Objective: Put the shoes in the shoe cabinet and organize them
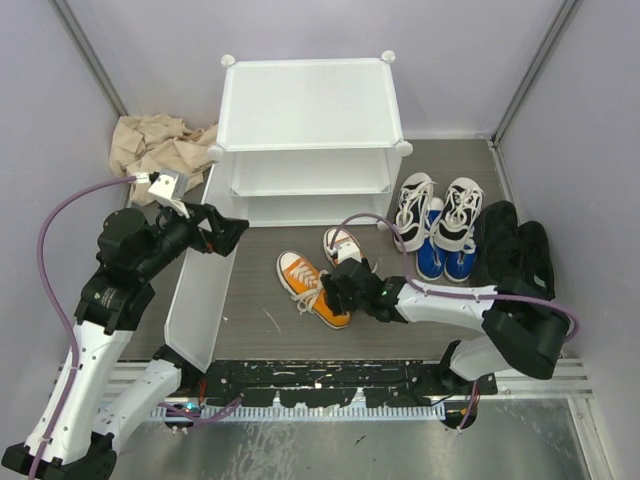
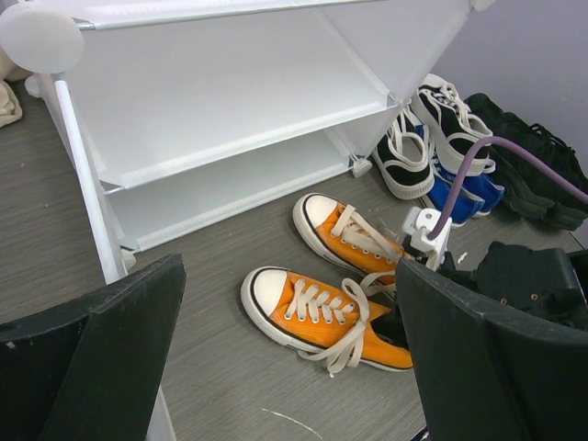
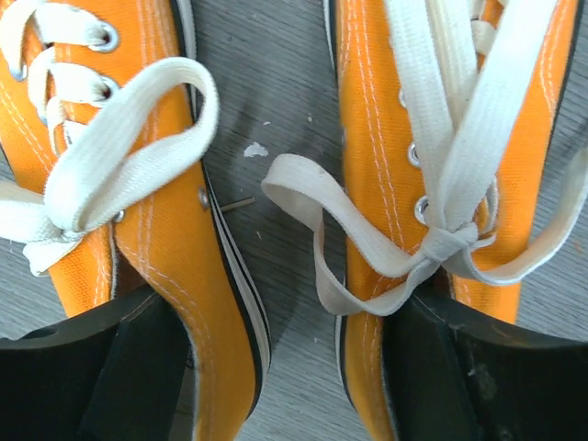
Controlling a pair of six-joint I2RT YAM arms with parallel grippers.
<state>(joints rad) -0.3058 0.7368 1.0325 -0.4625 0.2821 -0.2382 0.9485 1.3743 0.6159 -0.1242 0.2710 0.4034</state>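
Two orange sneakers with white laces lie side by side on the grey floor [image 1: 260,275] in front of the white shoe cabinet [image 1: 310,110]: one [image 1: 300,278] and the other [image 1: 343,243]. My right gripper [image 1: 340,287] is low over their heels. In the right wrist view it [image 3: 285,367] is open, one finger inside each shoe's opening, with both inner walls and a strip of floor between them. My left gripper [image 1: 228,232] hovers open and empty by the top edge of the cabinet's swung-open door [image 1: 200,300]. In the left wrist view [image 2: 287,303] it looks down at both orange shoes [image 2: 322,317].
White sneakers with black trim [image 1: 440,208] lie on blue ones [image 1: 445,258] right of the cabinet, and black shoes [image 1: 515,255] lie further right. A crumpled beige cloth [image 1: 155,145] lies at the back left. The cabinet's shelf [image 2: 239,138] shows nothing on it. Walls close both sides.
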